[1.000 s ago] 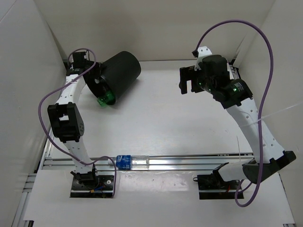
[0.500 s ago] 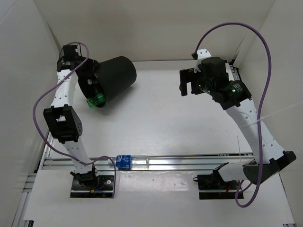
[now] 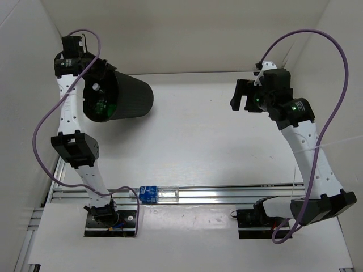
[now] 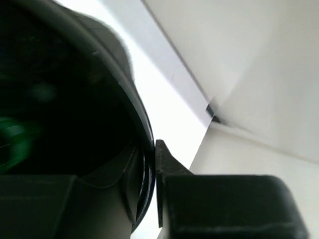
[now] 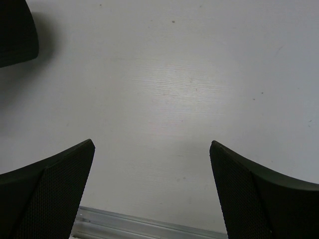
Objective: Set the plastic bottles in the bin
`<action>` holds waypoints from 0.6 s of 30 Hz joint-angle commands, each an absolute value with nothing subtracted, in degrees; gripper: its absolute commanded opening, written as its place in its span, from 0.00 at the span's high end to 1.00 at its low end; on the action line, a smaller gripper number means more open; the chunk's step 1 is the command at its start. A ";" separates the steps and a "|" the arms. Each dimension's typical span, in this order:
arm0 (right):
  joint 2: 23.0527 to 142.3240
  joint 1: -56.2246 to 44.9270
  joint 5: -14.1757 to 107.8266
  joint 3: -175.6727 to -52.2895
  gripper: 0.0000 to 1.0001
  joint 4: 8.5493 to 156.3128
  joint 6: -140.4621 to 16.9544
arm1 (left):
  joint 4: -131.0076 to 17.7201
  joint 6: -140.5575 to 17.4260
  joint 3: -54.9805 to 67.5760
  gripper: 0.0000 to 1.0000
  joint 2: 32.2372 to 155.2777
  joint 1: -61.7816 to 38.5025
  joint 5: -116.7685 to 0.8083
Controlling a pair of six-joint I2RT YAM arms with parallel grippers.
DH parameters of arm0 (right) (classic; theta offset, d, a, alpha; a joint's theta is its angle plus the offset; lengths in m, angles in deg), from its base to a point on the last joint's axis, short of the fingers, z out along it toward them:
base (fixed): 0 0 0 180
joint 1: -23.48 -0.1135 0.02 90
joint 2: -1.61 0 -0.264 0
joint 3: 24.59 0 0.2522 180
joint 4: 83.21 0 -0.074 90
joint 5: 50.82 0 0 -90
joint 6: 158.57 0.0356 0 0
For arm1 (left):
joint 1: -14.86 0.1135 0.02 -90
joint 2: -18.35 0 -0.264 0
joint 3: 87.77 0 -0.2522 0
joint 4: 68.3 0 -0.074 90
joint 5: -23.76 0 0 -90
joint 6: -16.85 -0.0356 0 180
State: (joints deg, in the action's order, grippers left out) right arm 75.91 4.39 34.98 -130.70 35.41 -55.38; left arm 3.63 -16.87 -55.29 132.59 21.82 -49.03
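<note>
Pinching tilted bin [image 3: 133, 97] rim with left fingers [image 4: 167, 160] at far-left corner; risks slipping, spilling green bottle [image 3: 101, 106]. Holding right fingers [image 5: 50, 194] wide, empty.

Bright, even light throughout; the left wrist view is blurred, its bin [image 4: 127, 97] dark

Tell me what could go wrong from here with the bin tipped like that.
1. The left hand pinches only the rim of the bin; tilted, it might slip.
2. Its mouth is tipped sideways, so the green bottle inside could roll out.
3. The clear bottle lies on the near rail, an awkward pick.
</note>
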 commanded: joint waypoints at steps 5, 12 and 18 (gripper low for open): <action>73.77 7.04 42.69 -128.87 0.00 37.41 -51.87 | 9.97 -22.26 -58.64 0.90 127.34 21.72 -42.26; 74.29 7.04 44.45 -128.87 0.00 37.41 -50.82 | 20.16 -22.26 -60.31 0.90 126.81 21.72 -39.70; 74.29 7.04 46.47 -128.35 0.00 37.41 -50.20 | 27.44 -25.85 -59.79 0.90 123.04 21.72 -40.83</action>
State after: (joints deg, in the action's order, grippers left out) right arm 75.52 6.90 44.14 -128.54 35.39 -50.92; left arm 21.34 -22.95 -57.73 130.36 21.80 -42.62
